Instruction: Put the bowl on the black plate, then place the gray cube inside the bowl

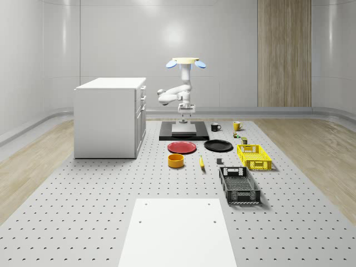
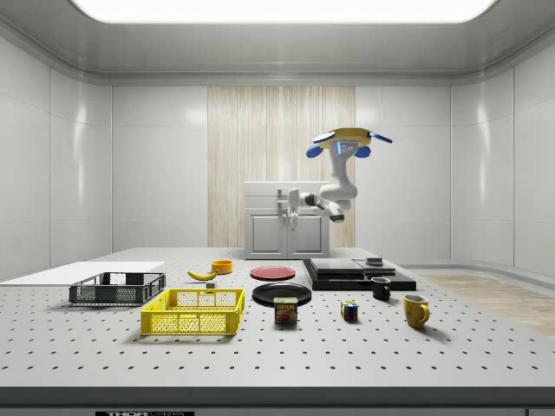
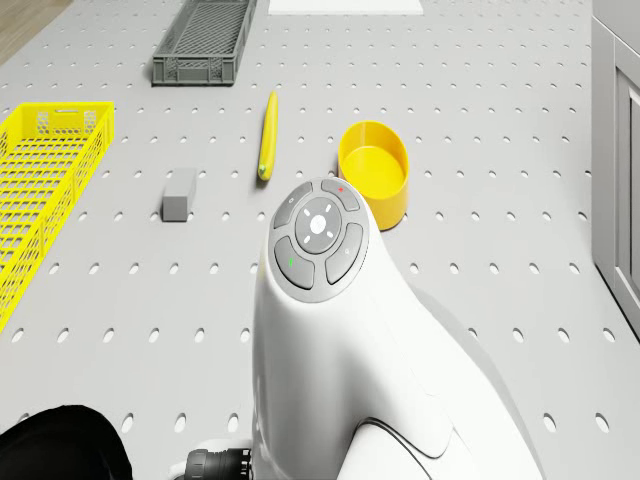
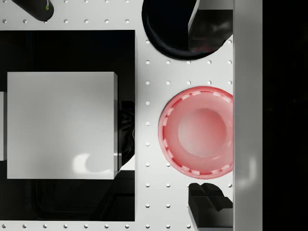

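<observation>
The yellow bowl (image 1: 176, 161) (image 3: 373, 180) stands upright on the perforated table, in front of a red plate (image 1: 182, 147). The black plate (image 1: 218, 146) (image 2: 282, 293) lies to the whole-scene view's right of the red one. The small gray cube (image 1: 219, 162) (image 3: 179, 193) rests on the table beside a banana (image 1: 201, 162). The drone (image 1: 186, 61) hovers over the black pad (image 1: 183, 133) behind the plates. My gripper (image 1: 185, 115) (image 4: 202, 113) hangs open and holds nothing, well above the table. In the wrist view the red plate (image 4: 199, 132) lies below it and the black plate (image 4: 168, 29) beside that.
A yellow basket (image 1: 254, 156) and a dark crate (image 1: 239, 184) stand at the whole-scene view's right. A white cabinet (image 1: 110, 117) rises at the left. Two mugs (image 1: 214, 127), a can (image 2: 285, 310) and a puzzle cube (image 2: 349, 310) sit near the pad. A white sheet (image 1: 178, 231) lies in front.
</observation>
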